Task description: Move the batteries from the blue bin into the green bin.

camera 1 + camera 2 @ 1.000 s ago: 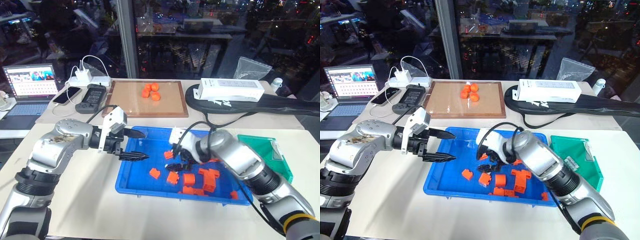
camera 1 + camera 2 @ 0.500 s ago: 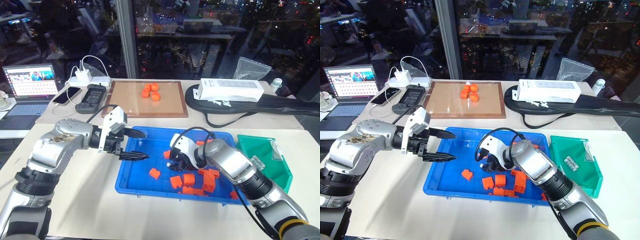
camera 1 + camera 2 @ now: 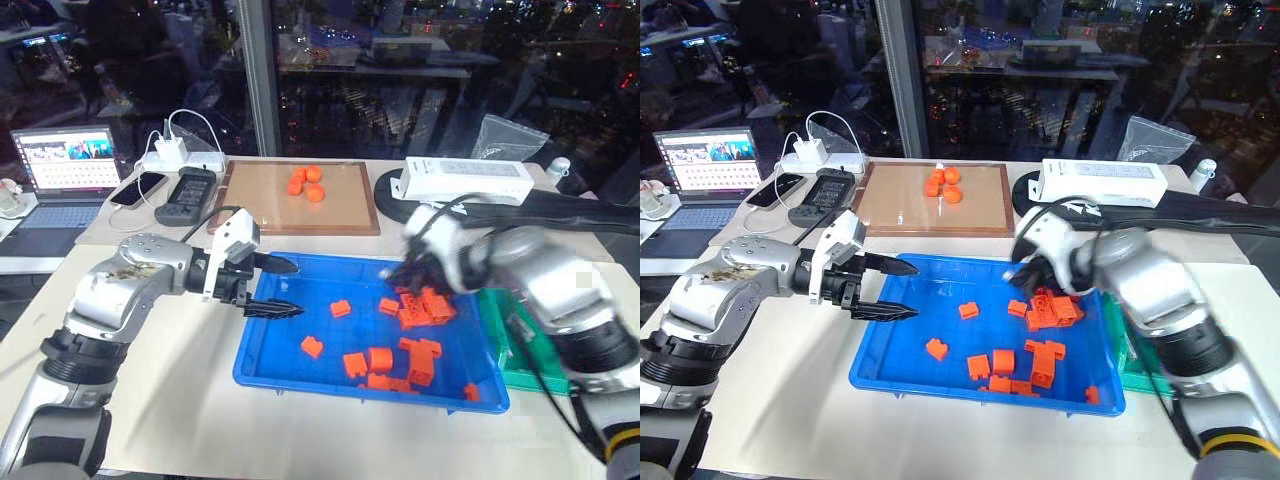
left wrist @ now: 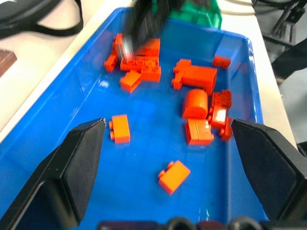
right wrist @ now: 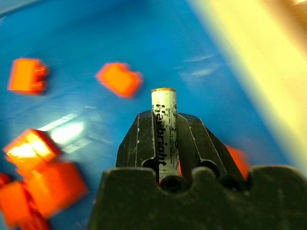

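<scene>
The right gripper point(image 5: 165, 143) has lifted off the middle of the blue bin point(image 3: 262, 365) and swung toward its far right corner, next to the green bin point(image 3: 520, 350); its fingers are clamped on a battery point(image 5: 164, 129) that stands upright between them. The left gripper point(image 3: 283, 288) hangs as before over the bin's left end, jaws spread wide and empty. Orange blocks point(image 3: 420, 308) remain scattered inside.

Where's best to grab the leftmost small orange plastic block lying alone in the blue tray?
From above, across the small orange plastic block's plain sides, off its studs. It lies flat on the blue plastic tray's floor with bare space around, so open jaws likely fit either side.
</scene>
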### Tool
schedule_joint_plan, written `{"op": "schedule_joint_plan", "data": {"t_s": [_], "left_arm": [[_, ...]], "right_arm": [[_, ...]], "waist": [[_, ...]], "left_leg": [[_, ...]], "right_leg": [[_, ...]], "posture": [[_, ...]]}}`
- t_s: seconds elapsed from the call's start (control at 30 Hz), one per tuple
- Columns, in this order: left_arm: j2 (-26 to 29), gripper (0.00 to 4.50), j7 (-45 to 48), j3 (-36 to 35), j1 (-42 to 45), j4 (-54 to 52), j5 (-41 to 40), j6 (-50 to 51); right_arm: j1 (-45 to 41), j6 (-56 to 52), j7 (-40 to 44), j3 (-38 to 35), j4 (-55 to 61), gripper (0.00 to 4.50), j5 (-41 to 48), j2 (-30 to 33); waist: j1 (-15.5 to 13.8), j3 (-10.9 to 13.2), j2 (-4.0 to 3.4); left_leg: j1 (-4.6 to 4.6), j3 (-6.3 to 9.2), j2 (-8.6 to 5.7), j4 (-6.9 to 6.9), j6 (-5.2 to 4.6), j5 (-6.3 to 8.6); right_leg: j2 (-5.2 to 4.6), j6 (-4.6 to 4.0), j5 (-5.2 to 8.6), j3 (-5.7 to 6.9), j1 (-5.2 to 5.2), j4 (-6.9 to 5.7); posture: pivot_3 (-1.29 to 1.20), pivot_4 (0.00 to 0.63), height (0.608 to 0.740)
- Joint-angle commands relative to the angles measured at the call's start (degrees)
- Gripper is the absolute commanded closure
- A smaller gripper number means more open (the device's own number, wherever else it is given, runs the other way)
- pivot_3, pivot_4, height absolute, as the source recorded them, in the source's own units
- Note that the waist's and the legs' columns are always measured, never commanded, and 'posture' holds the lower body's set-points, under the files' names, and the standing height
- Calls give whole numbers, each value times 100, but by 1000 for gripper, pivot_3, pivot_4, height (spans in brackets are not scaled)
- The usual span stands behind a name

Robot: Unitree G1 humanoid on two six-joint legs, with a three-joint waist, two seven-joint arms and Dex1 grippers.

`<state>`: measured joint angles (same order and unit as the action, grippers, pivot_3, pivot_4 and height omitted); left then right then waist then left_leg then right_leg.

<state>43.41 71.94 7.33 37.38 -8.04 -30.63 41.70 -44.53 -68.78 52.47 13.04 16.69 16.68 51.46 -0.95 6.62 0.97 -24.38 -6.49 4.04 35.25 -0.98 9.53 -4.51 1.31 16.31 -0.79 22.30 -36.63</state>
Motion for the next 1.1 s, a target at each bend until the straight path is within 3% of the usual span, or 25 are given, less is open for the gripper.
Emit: {"op": "schedule_joint_plan", "data": {"t_s": [0.03,0.23,0.43,0.57,0.63,0.67,0.8,0.93,1.0,1.1], "left_arm": [[-347,0,58,-106,395,228,-171,-195],[-792,0,100,-185,805,547,-296,-247],[-1080,0,150,-149,1054,739,-247,-404],[-1248,0,73,-143,1158,757,-239,-411],[-1347,0,-64,-111,1155,722,-199,-356],[-1376,0,-128,-81,1139,691,-162,-353],[-1396,0,-168,-73,1071,580,-164,-342],[-1300,0,-261,-126,1024,603,-33,-481],[-1284,0,-455,-282,985,699,53,-639],[-1278,0,-834,-495,926,767,160,-767]], "right_arm": [[91,-26,139,-1019,-241,4260,54,970],[1391,-263,244,-2026,-20,4260,254,1925],[2827,-590,82,-2617,704,4260,449,1951],[3404,-476,-253,-2616,762,4260,357,1785],[3377,-387,-454,-2584,622,3249,353,1594],[3344,-383,-492,-2585,587,3120,400,1520],[3185,-391,-565,-2608,515,1739,511,1435],[2993,-357,-399,-2841,364,363,603,1769],[2926,-311,-75,-3405,351,14,848,1920],[3006,-98,219,-4321,451,14,1163,1733]], "waist": [[-20,1,1],[35,1,5],[89,-3,-10],[77,-2,-8],[85,-1,-6],[87,0,-5],[84,3,-1],[81,2,-6],[77,3,-9],[57,4,-9]], "left_leg": [[-6,-1,-2,-1,0,0],[-2,2,0,-20,-1,0],[7,14,-2,-27,-2,-1],[6,15,-5,-14,-1,-1],[6,15,-6,-10,-1,-1],[6,17,-6,-7,-1,-1],[4,21,-8,-6,-1,-1],[4,20,-8,-9,-2,-1],[3,18,-8,-10,-1,-1],[3,20,-8,-11,-2,-1]], "right_leg": [[-3,0,0,-1,2,1],[4,3,-2,-3,-12,33],[7,8,-3,-19,-13,29],[6,27,1,-16,-17,29],[3,37,-1,-20,-19,32],[4,38,-2,-21,-19,33],[5,39,-6,-27,-18,33],[6,31,-11,-27,-18,35],[6,27,-13,-27,-17,36],[7,27,-13,-26,-19,39]], "posture": [[0,150,699],[0,150,699],[0,150,699],[0,150,699],[0,150,699],[0,150,699],[0,150,699],[0,150,699],[0,150,699],[0,150,699]]}}
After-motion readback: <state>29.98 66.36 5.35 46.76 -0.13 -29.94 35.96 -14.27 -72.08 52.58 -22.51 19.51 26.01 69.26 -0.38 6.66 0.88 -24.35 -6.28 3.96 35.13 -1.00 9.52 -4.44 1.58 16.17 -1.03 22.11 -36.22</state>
